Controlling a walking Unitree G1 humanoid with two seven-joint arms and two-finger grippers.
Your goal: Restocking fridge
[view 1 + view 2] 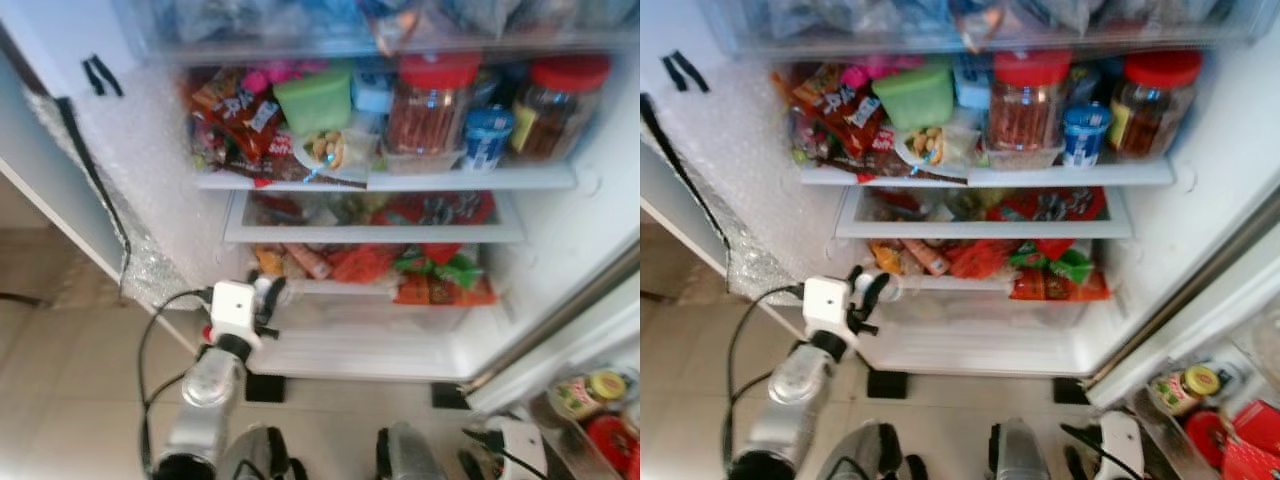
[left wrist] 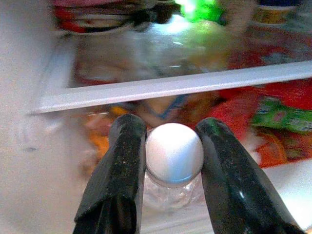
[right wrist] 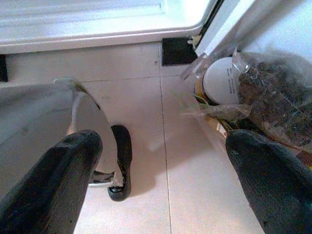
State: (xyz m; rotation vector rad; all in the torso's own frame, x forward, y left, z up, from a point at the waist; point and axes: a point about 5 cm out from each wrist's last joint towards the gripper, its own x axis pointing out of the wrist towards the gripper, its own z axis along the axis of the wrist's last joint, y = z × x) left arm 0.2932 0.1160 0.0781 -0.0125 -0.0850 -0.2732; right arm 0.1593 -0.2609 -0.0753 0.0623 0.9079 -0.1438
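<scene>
The fridge [image 1: 130,160] stands open in front of the robot, its shelves crowded. On the upper visible shelf [image 1: 470,180] sit two clear jars with red lids [image 1: 432,105], [image 1: 560,100], a small blue-and-white tub [image 1: 488,135] between them, a green container [image 1: 314,98] and a heap of red snack packets [image 1: 235,125] toward the left. Below it, a clear drawer [image 1: 370,232] holds more red wrappers, and under that lie orange, red and green packets [image 1: 440,280] on the lowest level.

The left tool [image 2: 168,161] is raised to the lower left part of the fridge interior, just in front of the bottom compartment. Its two black fingers [image 2: 122,165] pinch a small clear plastic bottle [image 2: 173,187] by the neck, one on each side of the white cap [image 2: 174,151]. In the left wrist view the cap sits squarely between the fingers, with a white shelf edge [image 2: 195,85] running across behind it and blurred colourful packets beyond. In the head views the bottle shows at the left edge of the lowest level, near the orange packets.

The right tool [image 3: 165,165] hangs low beside the robot's body, over the pale tiled floor [image 3: 195,195], with its fingers spread wide apart and holding nothing. Past it the right wrist view shows the bottom of the fridge door, where a white-lidded container [image 3: 222,80] and clear bags [image 3: 273,87] sit in the door bin. The head views show that bin [image 1: 600,410] at lower right with a yellow-lidded jar [image 1: 603,385] and red-topped items.
</scene>
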